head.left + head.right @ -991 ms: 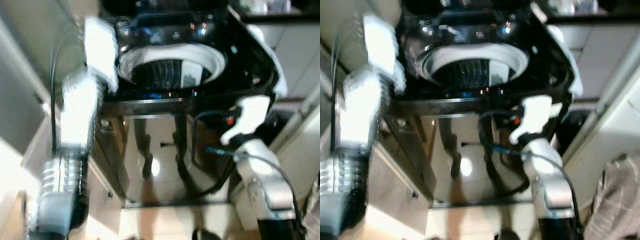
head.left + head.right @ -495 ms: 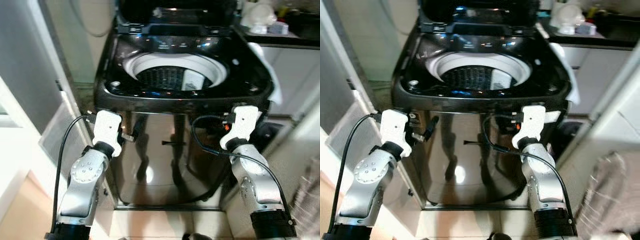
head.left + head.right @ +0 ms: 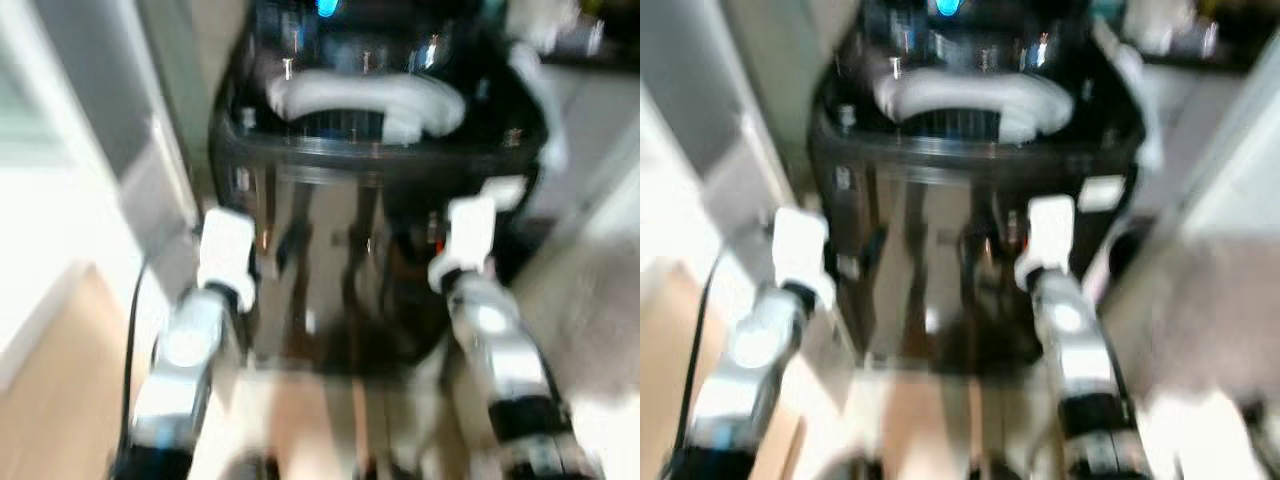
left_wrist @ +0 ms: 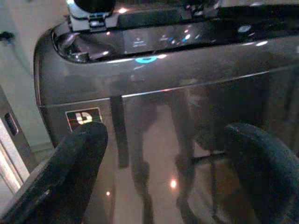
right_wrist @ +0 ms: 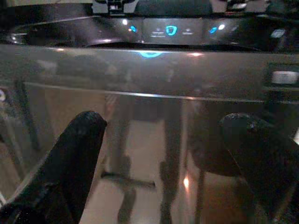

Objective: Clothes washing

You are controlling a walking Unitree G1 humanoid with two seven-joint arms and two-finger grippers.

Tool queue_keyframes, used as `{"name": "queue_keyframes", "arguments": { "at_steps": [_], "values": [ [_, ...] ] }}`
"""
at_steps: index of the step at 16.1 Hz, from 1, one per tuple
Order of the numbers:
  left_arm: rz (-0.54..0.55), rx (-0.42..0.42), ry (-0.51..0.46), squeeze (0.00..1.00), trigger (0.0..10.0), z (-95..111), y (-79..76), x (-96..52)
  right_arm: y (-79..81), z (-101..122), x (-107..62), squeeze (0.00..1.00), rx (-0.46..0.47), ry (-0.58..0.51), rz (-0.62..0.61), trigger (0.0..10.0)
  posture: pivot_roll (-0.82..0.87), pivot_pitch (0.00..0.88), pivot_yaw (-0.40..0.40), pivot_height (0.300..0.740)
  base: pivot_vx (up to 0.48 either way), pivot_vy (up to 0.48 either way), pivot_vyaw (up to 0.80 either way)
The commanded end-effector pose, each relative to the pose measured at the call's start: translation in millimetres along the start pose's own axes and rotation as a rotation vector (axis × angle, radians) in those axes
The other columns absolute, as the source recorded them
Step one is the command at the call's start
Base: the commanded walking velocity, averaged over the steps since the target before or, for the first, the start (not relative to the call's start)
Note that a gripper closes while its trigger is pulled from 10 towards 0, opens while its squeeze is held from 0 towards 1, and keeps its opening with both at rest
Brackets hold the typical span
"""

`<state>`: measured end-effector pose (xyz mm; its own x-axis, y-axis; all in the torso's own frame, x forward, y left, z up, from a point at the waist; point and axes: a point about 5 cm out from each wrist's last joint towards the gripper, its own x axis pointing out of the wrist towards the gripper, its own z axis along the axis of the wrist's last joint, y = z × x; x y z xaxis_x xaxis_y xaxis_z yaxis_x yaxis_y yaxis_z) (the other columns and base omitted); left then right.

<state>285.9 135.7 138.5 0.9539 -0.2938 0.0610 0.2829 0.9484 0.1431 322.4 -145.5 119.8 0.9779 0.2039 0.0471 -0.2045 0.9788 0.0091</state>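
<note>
**Both arms raised before the open washer**

The head views are blurred. A dark, glossy top-loading washing machine [image 3: 370,150] stands straight ahead, its lid up and the white rim of its drum [image 3: 365,95] visible. The left gripper [image 4: 161,158] and right gripper [image 5: 163,154] are held up in front of the machine's shiny front panel, apart from it. In the wrist views, each gripper's 2 black fingers are spread wide, grasping nothing. Blue lights glow on the control panel [image 5: 170,30].
</note>
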Motion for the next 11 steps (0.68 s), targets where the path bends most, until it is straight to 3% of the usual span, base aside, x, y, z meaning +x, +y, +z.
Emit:
{"name": "queue_keyframes", "arguments": {
  "at_steps": [1, 4, 8, 11],
  "values": [
    [0.005, 0.005, 0.001, 0.0, 10.0, 1, 2.2, 0.6, 1.4, 0, 0.6, 0.0, -0.004, -0.007, 0.009, 10.0, -0.1, 0.0, -0.014, 0.74, -0.349, 0.0, 0.0],
    [0.004, 0.004, 0.005, 0.0, 10.0, -1, 2.4, -0.1, 1.1, -1, 0.6, 0.0, -0.023, -0.011, 0.01, 10.0, -0.1, 0.0, -0.009, 0.74, -0.201, 0.0, 0.0],
    [0.022, 0.029, 0.014, 0.0, 10.0, -5, 5.6, 0.3, 3.4, 4, 0.2, 0.0, -0.063, -0.053, 0.028, 10.0, -0.11, 0.0, -0.004, 0.74, 0.0, 0.0, -0.59],
    [0.007, 0.034, 0.022, 0.0, 10.0, -8, 3.1, 0.9, -4.4, 15, -1.2, 0.0, -0.099, -0.128, -0.026, 10.0, -0.11, 0.0, -0.001, 0.74, 0.0, 0.0, -0.58]
  ]
}}
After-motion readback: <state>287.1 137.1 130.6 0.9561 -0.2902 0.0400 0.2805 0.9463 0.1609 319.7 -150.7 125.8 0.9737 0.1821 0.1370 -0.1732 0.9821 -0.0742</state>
